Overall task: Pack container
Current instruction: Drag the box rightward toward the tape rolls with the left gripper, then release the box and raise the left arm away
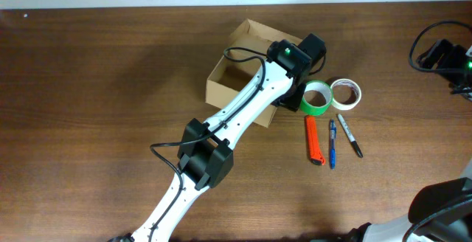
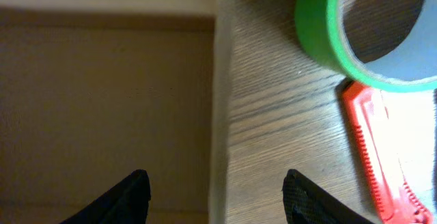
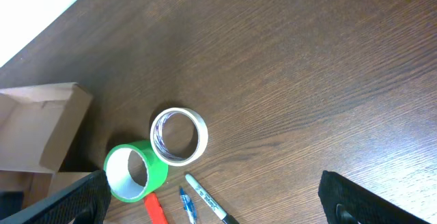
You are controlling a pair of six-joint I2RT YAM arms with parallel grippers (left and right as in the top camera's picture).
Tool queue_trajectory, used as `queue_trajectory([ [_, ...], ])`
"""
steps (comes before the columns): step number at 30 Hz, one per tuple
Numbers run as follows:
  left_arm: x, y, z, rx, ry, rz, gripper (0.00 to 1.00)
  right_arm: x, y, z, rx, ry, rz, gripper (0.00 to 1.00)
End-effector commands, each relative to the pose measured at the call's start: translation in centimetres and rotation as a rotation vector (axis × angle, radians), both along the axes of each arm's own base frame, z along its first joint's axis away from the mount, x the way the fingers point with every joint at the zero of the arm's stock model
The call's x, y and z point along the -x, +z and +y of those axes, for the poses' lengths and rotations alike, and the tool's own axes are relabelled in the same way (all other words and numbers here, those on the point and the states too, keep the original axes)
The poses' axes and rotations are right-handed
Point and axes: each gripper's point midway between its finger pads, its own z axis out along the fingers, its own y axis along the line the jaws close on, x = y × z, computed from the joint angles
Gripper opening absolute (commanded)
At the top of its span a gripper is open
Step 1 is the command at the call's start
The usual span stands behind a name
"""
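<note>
The container (image 1: 234,76) is an open tan cardboard box at the table's middle, with its flap lid (image 1: 258,34) standing up at the back. My left gripper (image 2: 217,186) is open and hangs over the container's right wall (image 2: 220,115). One finger (image 2: 133,197) is above the box floor, the other (image 2: 300,197) above the table, and nothing is between them. My left arm's wrist (image 1: 291,61) covers the box's right edge in the overhead view. My right gripper (image 3: 218,200) is wide open and empty, high over the table at the far right.
A green tape roll (image 1: 317,97) lies just right of the box, touching a white tape roll (image 1: 345,93). In front of them lie an orange cutter (image 1: 314,140), a blue pen (image 1: 332,144) and a black marker (image 1: 349,135). The right arm (image 1: 442,54) stays by the right edge.
</note>
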Motion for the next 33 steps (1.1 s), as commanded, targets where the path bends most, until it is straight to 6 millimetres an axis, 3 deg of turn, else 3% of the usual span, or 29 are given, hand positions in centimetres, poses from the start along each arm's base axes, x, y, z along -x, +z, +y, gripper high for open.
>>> queue_trajectory([
  [1,-1.0,1.4,0.9,-0.029,0.006,-0.053,0.63,-0.4,0.5,0.2,0.002,0.005,-0.018,0.99],
  [9,-2.5,10.0,2.7,-0.008,0.043,-0.256,0.7,-2.0,1.8,1.3,-0.06,0.059,-0.116,0.99],
  [10,-2.8,11.3,2.9,0.007,0.048,-0.288,0.71,-2.0,1.8,1.5,-0.065,0.063,-0.118,0.96],
  [11,-2.8,12.1,2.8,0.03,0.028,-0.304,0.8,-2.0,1.8,1.5,-0.063,0.063,-0.116,0.89],
  [14,-3.4,15.3,3.6,0.087,0.053,-0.372,0.82,-1.7,1.4,1.5,-0.052,0.055,-0.091,0.87],
  [16,-3.8,16.9,4.9,0.092,0.074,-0.405,0.83,-1.5,1.1,1.6,-0.033,0.052,-0.062,0.8],
  [19,-5.1,19.6,8.3,0.062,0.121,-0.48,0.84,-1.5,0.4,2.8,0.023,0.07,-0.002,0.73],
  [23,-7.5,22.3,14.9,-0.022,0.223,-0.568,0.87,-2.5,-0.1,7.0,0.096,0.166,0.047,0.72],
  [24,-8.1,22.8,16.7,-0.042,0.255,-0.582,0.93,-2.8,-0.2,8.1,0.114,0.192,0.054,0.72],
  [29,-10.5,23.4,26.5,-0.12,0.423,-0.59,1.0,-4.0,-1.8,13.3,0.177,0.295,0.108,0.72],
  [33,-11.3,23.2,34.6,-0.169,0.584,-0.575,1.0,-4.6,-5.3,16.4,0.154,0.356,0.203,0.66],
])
